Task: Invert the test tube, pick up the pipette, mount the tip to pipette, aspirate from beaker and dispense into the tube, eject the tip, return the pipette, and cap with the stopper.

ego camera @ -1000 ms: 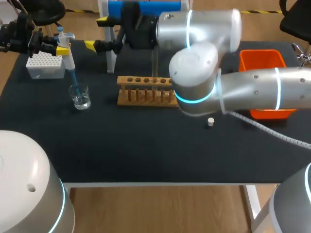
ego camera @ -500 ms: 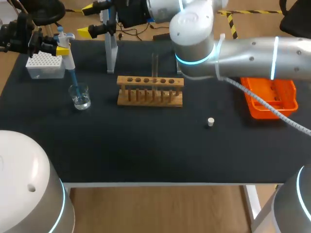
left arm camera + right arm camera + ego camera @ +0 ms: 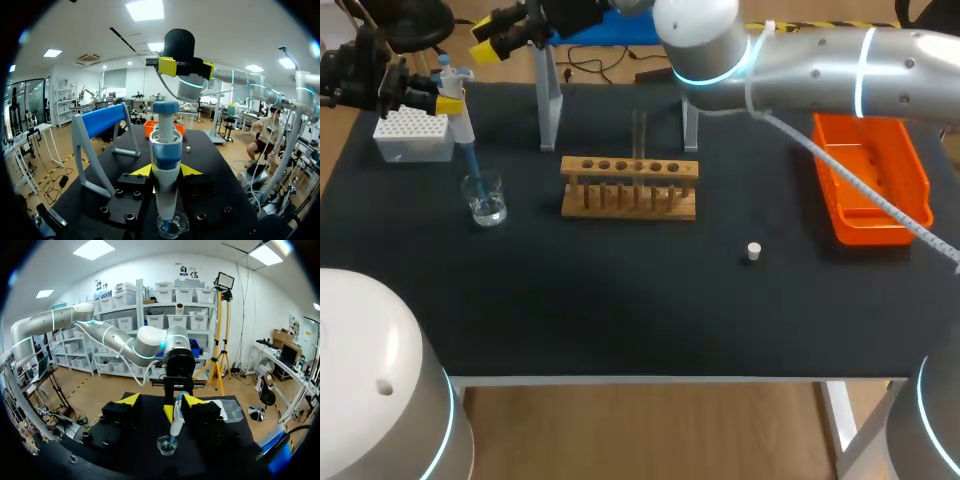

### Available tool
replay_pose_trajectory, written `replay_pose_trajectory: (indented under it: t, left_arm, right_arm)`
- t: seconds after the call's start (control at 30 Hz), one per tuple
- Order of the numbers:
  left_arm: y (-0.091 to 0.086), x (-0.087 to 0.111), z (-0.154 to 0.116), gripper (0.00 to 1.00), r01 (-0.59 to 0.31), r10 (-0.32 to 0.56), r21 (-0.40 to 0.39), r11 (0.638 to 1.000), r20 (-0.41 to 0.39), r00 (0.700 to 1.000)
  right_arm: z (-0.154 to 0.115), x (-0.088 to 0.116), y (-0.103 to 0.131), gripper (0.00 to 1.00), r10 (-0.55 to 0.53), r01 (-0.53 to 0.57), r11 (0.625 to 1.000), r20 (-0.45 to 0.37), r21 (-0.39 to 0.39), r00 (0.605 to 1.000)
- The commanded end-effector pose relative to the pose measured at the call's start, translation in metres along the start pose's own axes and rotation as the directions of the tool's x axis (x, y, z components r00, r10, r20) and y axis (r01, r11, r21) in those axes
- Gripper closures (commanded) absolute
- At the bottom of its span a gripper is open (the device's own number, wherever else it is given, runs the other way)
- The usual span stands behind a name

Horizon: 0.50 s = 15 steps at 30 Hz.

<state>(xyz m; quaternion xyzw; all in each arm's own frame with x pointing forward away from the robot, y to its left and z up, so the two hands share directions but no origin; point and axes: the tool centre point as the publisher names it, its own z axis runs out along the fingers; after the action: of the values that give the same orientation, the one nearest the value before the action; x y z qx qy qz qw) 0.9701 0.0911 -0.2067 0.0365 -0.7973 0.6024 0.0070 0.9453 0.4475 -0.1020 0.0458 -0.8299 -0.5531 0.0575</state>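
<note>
1. Stopper (image 3: 753,251) lies loose on the black table (image 3: 620,310), nearer the robot than everything else and well apart from the rack.
2. Wooden rack (image 3: 630,190) stands mid-table. The test tube (image 3: 640,135) stands upright in one of its holes, right of the rack's middle.
3. Beaker (image 3: 485,200) sits left of the rack, apart from it. The blue lower end of the pipette (image 3: 166,145) reaches down into it.
4. Left gripper (image 3: 166,170) is clamped on the pipette body, one yellow tip on each side. It holds the pipette nearly upright over the beaker.
5. Tip box (image 3: 412,135) rests at the table's left side, just beside the held pipette.
6. Orange bin (image 3: 870,180) lies at the table's right side, well apart from the rack.
7. Blue-topped pipette stand (image 3: 548,100) is at the far edge, behind the rack.
8. Right arm (image 3: 820,70) comes in from the right and spans the far side. The right gripper (image 3: 186,67) hangs high over the table, facing the left gripper. Its fingers are about half open with nothing between them.
</note>
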Motion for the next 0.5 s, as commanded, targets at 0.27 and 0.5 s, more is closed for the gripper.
replay_pose_trajectory:
  t: [0.27, 0.5]
  left_arm:
    - [0.001, -0.001, -0.001, 1.00, -0.002, 0.002, 0.002, 1.000, -0.004, 1.000]
    - [0.001, -0.001, -0.001, 1.00, -0.002, 0.002, 0.002, 1.000, -0.004, 1.000]
  right_arm:
    - [0.008, -0.007, 0.004, 1.00, 0.008, -0.008, 0.997, -0.010, 0.083, 1.000]
    - [0.019, -0.009, 0.004, 1.00, 0.012, -0.012, 0.995, 0.002, 0.094, 1.000]
